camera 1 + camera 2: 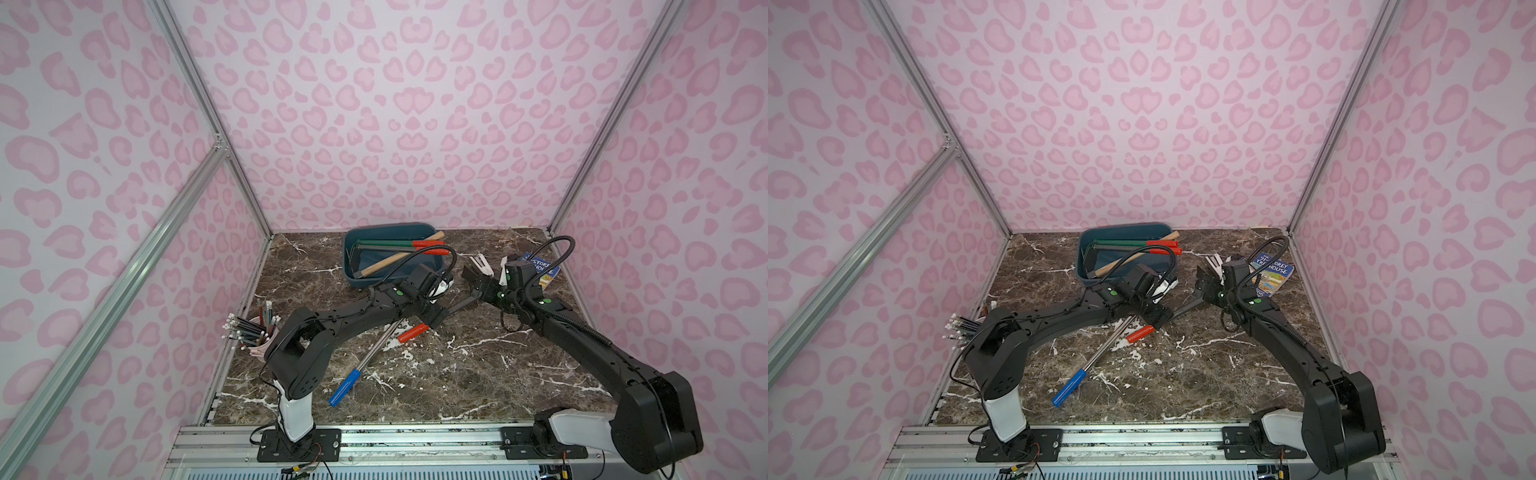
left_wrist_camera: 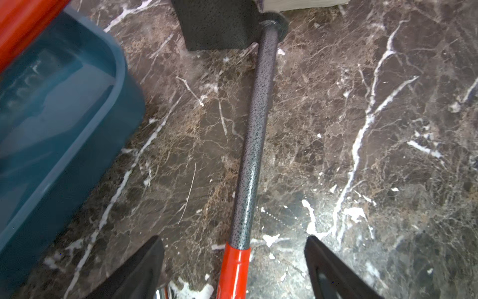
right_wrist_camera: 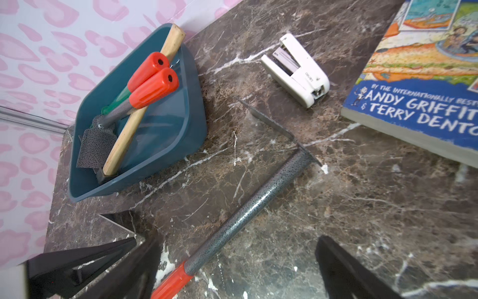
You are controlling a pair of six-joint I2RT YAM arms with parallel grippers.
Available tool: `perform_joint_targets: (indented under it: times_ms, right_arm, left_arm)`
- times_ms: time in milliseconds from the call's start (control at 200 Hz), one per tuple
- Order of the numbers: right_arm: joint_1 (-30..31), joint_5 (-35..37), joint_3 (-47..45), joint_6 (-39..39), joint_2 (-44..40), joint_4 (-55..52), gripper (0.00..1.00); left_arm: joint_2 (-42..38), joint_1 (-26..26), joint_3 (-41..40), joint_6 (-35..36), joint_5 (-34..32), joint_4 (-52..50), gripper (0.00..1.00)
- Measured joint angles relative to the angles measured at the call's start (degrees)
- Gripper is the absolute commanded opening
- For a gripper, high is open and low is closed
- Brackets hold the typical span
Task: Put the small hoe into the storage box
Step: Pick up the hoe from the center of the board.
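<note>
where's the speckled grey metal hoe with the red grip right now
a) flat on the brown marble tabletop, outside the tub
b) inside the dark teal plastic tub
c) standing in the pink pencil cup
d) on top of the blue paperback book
a: the speckled grey hoe with the red grip lies flat on the brown marble tabletop, beside the dark teal plastic tub and not in it.

- Small hoe (image 3: 248, 217): speckled grey metal shaft, red grip at one end, flat dark blade (image 2: 219, 23) set square across the other.
- It lies flat on the marble tabletop (image 1: 478, 374), mid-frame in both top views, with the red grip (image 1: 413, 333) toward the lower left. Its middle is hidden there.
- The blade appears to rest on edge.
- Storage box (image 1: 361, 282): shallow teal tub with a rolled rim, upright at upper centre by the back wall, holding hand tools (image 3: 152, 88).
- Bare marble separates the hoe from the box (image 2: 121, 77).
</note>
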Motion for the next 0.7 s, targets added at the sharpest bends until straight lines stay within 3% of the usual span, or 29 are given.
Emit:
perform_joint_targets:
  times_ms: [450, 700]
  right_arm:
    - [-0.4, -4.3, -4.1, -0.5, -8.1, -1.1, 0.96]
    - [-0.9, -4.2, -8.0, -0.4, -13.8, -2.0, 0.96]
  left_arm:
    - [10.6, -0.1, 11.9, 3.4, 2.2, -7.8, 0.77]
    - [15.6, -0.1, 17.2, 5.5, 3.7, -12.1, 0.66]
